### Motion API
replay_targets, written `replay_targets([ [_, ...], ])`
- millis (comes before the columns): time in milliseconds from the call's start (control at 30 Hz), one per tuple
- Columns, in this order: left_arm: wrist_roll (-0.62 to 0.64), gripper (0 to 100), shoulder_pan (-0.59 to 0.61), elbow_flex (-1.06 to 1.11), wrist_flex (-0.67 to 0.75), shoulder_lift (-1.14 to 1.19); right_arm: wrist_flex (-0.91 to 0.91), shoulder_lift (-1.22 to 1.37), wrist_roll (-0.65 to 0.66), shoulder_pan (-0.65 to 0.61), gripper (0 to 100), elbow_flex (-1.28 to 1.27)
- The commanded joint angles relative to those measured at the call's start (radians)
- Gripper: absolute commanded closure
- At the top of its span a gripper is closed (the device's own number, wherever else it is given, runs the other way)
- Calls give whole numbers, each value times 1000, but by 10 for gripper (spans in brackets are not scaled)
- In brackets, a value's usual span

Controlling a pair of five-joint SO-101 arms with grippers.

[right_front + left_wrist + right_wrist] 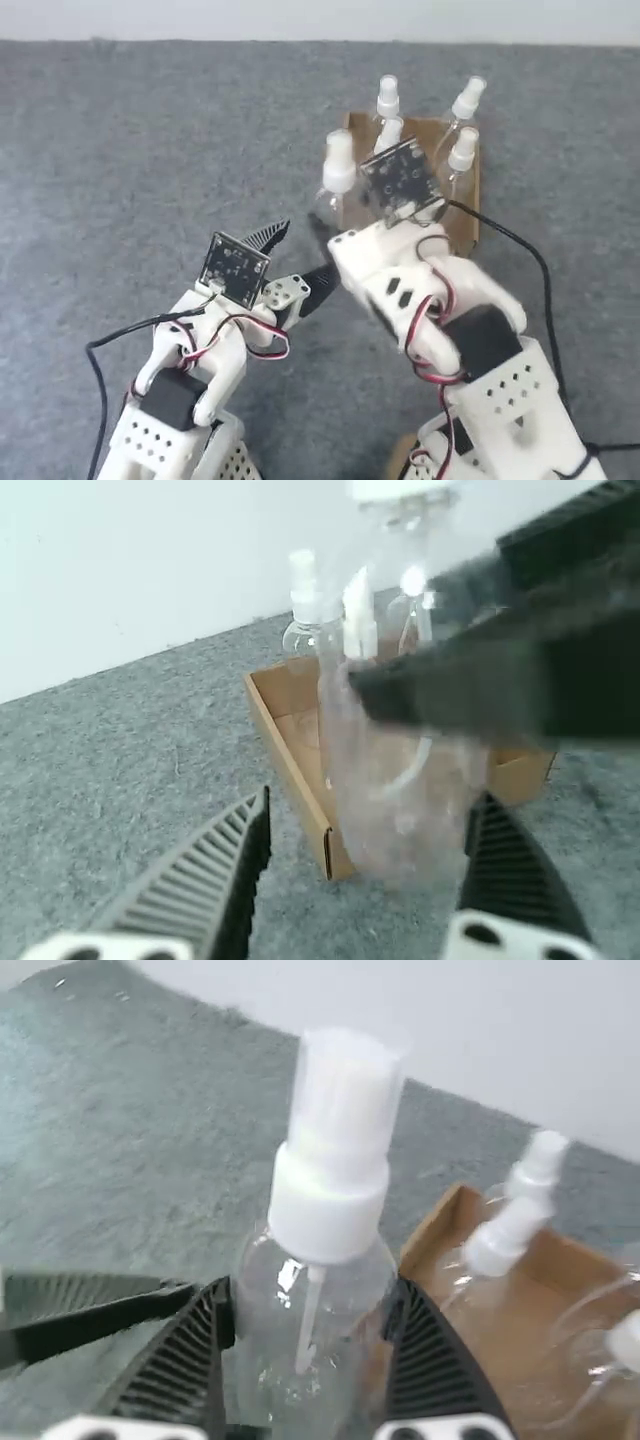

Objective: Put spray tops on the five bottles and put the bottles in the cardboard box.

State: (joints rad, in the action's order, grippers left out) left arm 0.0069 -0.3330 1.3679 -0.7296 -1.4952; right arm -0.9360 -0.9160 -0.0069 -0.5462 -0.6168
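The fifth bottle point(315, 1300), clear and with its white spray top point(335, 1150) already on, is held in the air near the left side of the cardboard box point(473, 190). The right gripper point(310, 1305) has its fingers clenched on the bottle's body, 1 finger on each side. The base hangs well above the worktop point(120, 150).

4 other bottles point(388, 100), each capped, already stand in the box, so this looks like the last step: boxing bottle 5. The next move calls for enough height for the base to clear the left wall, a short shift right, then a straight descent into the bare floor at the box's near left.

The left gripper point(300, 258) sits near and left of the bottle, its fingers released and spread, grasping nothing, with the tips pointed at the bottle's lower part. It is close enough to be clipped if the bottle swings left. The box wall and the nearest capped bottle inside are the other things to avoid; a nudge could tip that bottle or slide the box.
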Motion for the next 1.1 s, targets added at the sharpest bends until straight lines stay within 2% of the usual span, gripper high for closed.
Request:
replay_targets([
  [0,-3,806,23,-5,20,-17,108,70,12,134,992,71],
  [200,-2,998,23,-2,18,-18,291,249,-74,266,992,69],
  [333,-2,988,23,7,20,-18,426,305,-106,285,992,2],
  [467,-2,988,23,8,23,-18,630,334,-21,286,992,-149],
  [533,-2,988,23,8,25,-18,679,344,-20,289,992,-206],
  [1067,-3,988,23,8,26,-18,682,352,-20,282,992,-284],
])
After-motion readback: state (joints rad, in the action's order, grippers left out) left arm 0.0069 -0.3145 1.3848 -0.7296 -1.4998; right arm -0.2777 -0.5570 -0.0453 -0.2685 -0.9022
